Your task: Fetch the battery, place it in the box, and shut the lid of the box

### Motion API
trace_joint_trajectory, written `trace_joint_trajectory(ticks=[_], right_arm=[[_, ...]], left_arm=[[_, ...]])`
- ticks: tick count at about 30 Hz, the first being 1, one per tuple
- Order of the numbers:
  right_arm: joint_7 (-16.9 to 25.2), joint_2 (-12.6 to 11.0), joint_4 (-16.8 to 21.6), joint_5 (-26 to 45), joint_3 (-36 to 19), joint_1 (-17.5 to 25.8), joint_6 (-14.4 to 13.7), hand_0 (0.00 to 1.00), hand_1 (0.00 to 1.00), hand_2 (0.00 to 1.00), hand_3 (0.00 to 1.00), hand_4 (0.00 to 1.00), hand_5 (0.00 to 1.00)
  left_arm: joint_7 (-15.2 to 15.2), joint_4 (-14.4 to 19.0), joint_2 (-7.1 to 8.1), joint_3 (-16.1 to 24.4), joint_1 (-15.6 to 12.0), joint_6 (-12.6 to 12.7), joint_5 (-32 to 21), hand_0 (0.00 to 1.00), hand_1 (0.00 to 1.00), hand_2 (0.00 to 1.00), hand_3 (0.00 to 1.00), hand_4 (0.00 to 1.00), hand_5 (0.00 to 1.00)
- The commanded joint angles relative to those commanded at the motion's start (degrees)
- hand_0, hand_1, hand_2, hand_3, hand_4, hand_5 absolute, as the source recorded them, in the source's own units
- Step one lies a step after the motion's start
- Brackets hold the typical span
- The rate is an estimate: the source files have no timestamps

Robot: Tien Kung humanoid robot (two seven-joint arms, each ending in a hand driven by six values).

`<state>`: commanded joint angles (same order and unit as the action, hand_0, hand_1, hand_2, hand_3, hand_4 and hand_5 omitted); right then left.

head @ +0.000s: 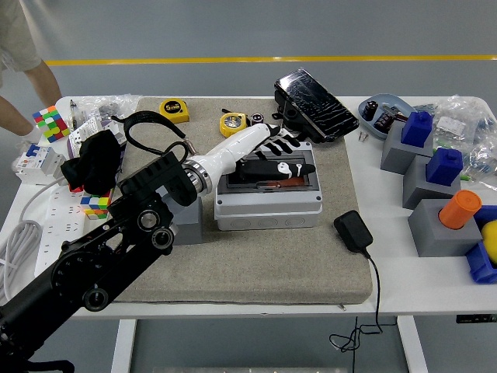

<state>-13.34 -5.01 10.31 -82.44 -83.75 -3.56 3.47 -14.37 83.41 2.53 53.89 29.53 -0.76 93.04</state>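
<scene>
The small black battery (258,119) stands on the grey mat beside a yellow tape measure (233,123), behind the box. The grey box (268,203) sits mid-mat, and its dark lid (314,94) is shut. Something orange (268,184) lies inside it. My left arm comes in from the lower left. Its white hand (281,154) hovers over the box's lid, fingers spread and holding nothing, fingertips (286,141) near the back rim, just right of the battery. The right arm is out of view.
A black charger (353,231) with its cable lies on the mat right of the box. Blue and grey blocks (423,167) and an orange cylinder (458,208) stand at the right. Cubes (51,122), a black cloth (93,159) and a second tape measure (174,109) are at the left. A person is at the far-left top corner.
</scene>
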Motion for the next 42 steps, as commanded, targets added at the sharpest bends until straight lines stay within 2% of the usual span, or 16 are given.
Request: trace_joint_trajectory(ticks=[2, 4, 5, 8, 11, 17, 25, 32, 42], right_arm=[[-0.03, -0.01, 0.00, -0.32, -0.18, 0.01, -0.01, 0.640, 0.647, 0.657, 0.576, 0.972, 0.580], [-0.07, 0.00, 0.00, -0.55, -0.31, 0.03, 0.00, 0.640, 0.647, 0.657, 0.576, 0.972, 0.580], [-0.09, 0.00, 0.00, -0.68, -0.41, 0.03, 0.01, 0.640, 0.647, 0.658, 0.576, 0.972, 0.581], [-0.14, 0.03, 0.00, -1.00, -0.58, 0.04, 0.03, 0.640, 0.647, 0.658, 0.576, 0.972, 0.581], [-0.18, 0.07, 0.00, -1.25, -0.71, 0.00, 0.05, 0.639, 0.646, 0.658, 0.576, 0.972, 0.581], [-0.12, -0.07, 0.00, -1.34, -0.71, -0.11, 0.05, 0.639, 0.647, 0.657, 0.576, 0.972, 0.580], [-0.04, -0.25, 0.00, -1.42, -0.83, -0.44, 0.05, 0.639, 0.647, 0.657, 0.575, 0.972, 0.580], [-0.12, -0.30, 0.00, -2.13, -1.61, -0.24, 0.03, 0.639, 0.647, 0.657, 0.575, 0.972, 0.580], [0.23, 0.10, 0.00, -1.27, -1.34, 0.66, -0.04, 0.639, 0.647, 0.657, 0.575, 0.972, 0.581]], left_arm=[[4.87, -0.01, -0.09, 1.95, -1.53, 4.56, -4.49, 0.472, 0.665, 0.682, 0.690, 0.998, 0.691], [9.11, 0.09, -0.12, 3.56, -2.70, 7.35, -7.92, 0.472, 0.665, 0.682, 0.690, 0.998, 0.691], [11.68, 0.16, -0.16, 4.79, -3.60, 8.87, -10.13, 0.500, 0.673, 0.679, 0.691, 0.998, 0.661], [17.81, 0.56, -0.25, 8.57, -6.19, 11.38, -15.05, 0.500, 0.673, 0.679, 0.691, 0.998, 0.661], [21.06, 0.89, -0.25, 12.02, -8.40, 11.83, -17.61, 0.514, 0.675, 0.677, 0.692, 0.998, 0.671], [21.09, 1.56, 0.00, 16.68, -12.33, 11.18, -20.05, 0.519, 0.672, 0.673, 0.690, 0.998, 0.659], [21.68, 2.46, 0.70, 20.37, -15.56, 10.71, -21.33, 0.518, 0.669, 0.665, 0.683, 0.998, 0.665], [22.69, 3.47, 1.10, 23.53, -17.29, 9.95, -22.23, 0.515, 0.661, 0.663, 0.678, 0.998, 0.662], [22.23, 4.29, 0.85, 24.68, -18.65, 9.17, -21.47, 0.511, 0.659, 0.659, 0.672, 0.998, 0.633]])
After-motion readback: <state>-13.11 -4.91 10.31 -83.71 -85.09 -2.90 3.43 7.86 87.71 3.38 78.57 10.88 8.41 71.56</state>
